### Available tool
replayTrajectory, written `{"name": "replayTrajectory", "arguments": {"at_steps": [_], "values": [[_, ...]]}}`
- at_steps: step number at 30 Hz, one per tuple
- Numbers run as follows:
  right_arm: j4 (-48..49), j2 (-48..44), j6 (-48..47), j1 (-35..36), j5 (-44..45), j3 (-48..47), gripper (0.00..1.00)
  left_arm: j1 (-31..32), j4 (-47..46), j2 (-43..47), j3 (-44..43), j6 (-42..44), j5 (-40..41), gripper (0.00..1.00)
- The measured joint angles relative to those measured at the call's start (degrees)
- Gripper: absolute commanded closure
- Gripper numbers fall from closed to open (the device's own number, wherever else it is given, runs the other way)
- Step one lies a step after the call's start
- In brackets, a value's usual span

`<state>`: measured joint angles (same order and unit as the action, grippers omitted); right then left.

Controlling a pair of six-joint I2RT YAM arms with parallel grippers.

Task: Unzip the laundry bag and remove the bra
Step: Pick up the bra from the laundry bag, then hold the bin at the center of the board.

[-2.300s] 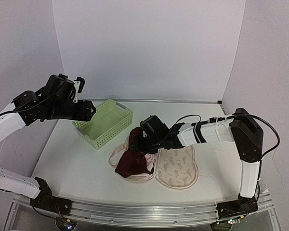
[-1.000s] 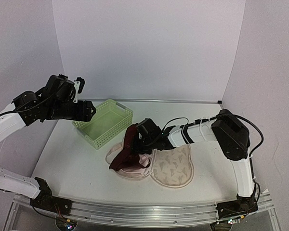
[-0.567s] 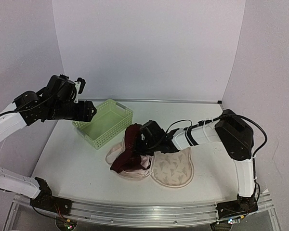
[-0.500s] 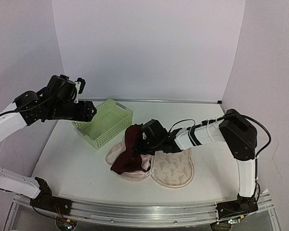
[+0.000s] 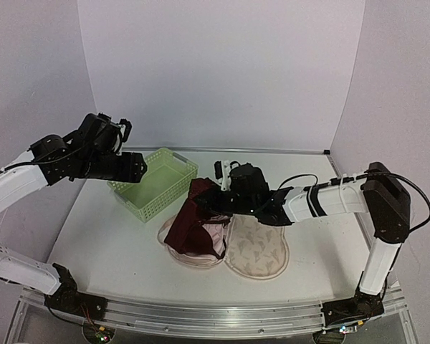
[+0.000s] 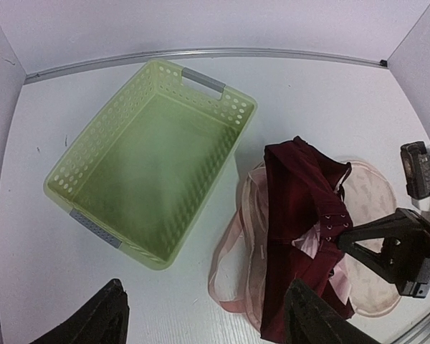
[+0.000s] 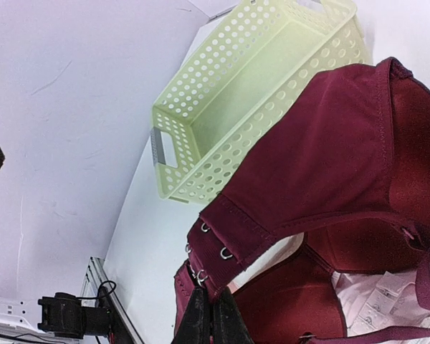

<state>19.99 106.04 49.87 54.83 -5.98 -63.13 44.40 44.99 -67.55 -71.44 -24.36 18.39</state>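
Observation:
The laundry bag [image 5: 258,249] lies open on the table, its cream patterned half to the right and the other half, edged in pink [image 5: 169,231], under the bra. The dark maroon bra [image 5: 192,223] hangs partly lifted above the bag [image 6: 369,208]. My right gripper [image 5: 214,206] is shut on the bra's hook band [image 7: 229,247]; its fingertips [image 7: 209,315] pinch the band's end. The bra [image 6: 301,215] drapes down from the right gripper [image 6: 390,247]. My left gripper [image 6: 201,322] is open, empty and high above the table, near the basket in the top view [image 5: 135,167].
A light green lattice basket [image 5: 155,184] stands empty at the back left, just left of the bra [image 7: 344,165]. In the right wrist view the basket [image 7: 258,86] is close behind the bra. White walls close the table at the back and sides.
My right gripper has risen, lifting the bra higher off the bag. The left arm has shifted slightly to the right.

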Motion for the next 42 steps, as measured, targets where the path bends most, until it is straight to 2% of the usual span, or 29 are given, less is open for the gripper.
{"name": "replayTrajectory", "arguments": {"at_steps": [6,12,18,25,36,42], "values": [[1.0,-3.5,-2.1,0.0,-0.7,2.4,1.00,-0.4,0.0,-2.8,-0.2,-0.2,1.2,0.23],[1.7,-11.0,-5.0,0.0,-0.7,3.2,1.00,-2.1,-0.2,-5.2,-1.0,-1.2,1.4,0.19],[2.8,-16.7,-7.5,0.0,-0.6,3.2,1.00,-7.1,-1.6,-7.9,-1.6,-3.0,0.6,0.19],[2.3,-18.2,-9.8,0.0,-0.6,3.2,1.00,-11.6,-3.2,-12.3,-1.6,-5.7,-1.1,0.19],[0.6,-22.4,-12.6,0.0,-1.5,3.2,1.00,-14.3,-6.6,-13.4,-1.7,-8.2,-8.9,0.19],[0.1,-25.0,-14.4,0.0,-4.7,3.2,1.00,-14.4,-9.7,-13.4,-1.4,-9.3,-18.1,0.20]]}}
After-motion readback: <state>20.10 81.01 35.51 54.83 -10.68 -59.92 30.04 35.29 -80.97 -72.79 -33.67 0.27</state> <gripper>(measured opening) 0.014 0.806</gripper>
